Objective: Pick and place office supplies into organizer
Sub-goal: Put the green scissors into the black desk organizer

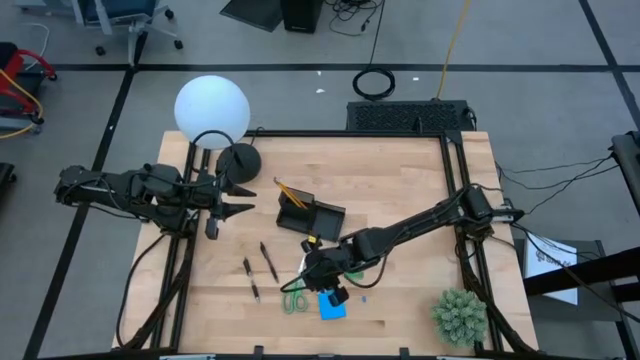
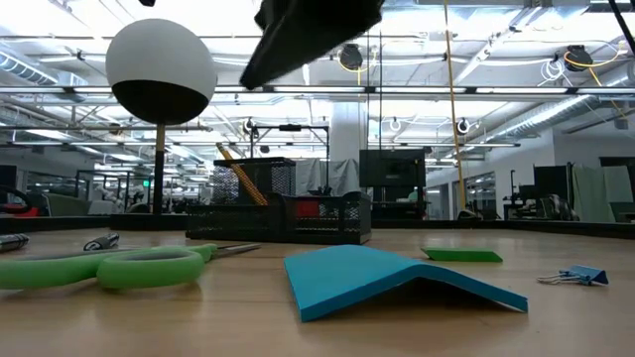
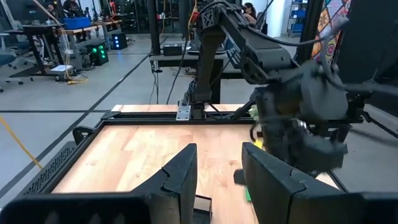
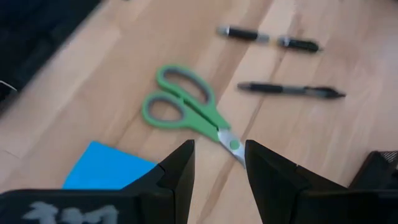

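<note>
— Where is the right tool point(image 1: 322, 272)?

— It hangs over the middle front of the bench point(image 1: 400, 180), above the green-handled scissors point(image 4: 186, 107), with its two dark fingers point(image 4: 176, 168) parted and nothing between them. In the right wrist view the scissors lie flat just past the fingertips, blades closed.

— And the left tool point(image 1: 238, 198)?

— It waits at the left side of the bench, beside the round black lamp base point(image 1: 239, 160). Its fingers point(image 3: 180, 177) stand apart and hold nothing.

— Where are the office supplies?

— Two dark pens point(image 4: 270, 38) lie side by side on the wood, left of the scissors as seen from above, apart from each other. The blue sticky-note pad point(image 2: 392, 278) lies just beside the scissors, towards the front edge; from bench height its top sheet arches up. A small green eraser point(image 2: 462, 255) and a blue binder clip point(image 2: 573, 275) lie near it, to the right in the low view.

— And the organizer?

— The black organizer point(image 1: 310, 215) sits near the bench's centre, behind the right tool. Two orange pencils lean out of its taller compartment.

— Anything else on the bench?

— A white globe lamp point(image 1: 211, 110) at the back left corner and a green potted plant point(image 1: 459, 316) at the front right.
</note>
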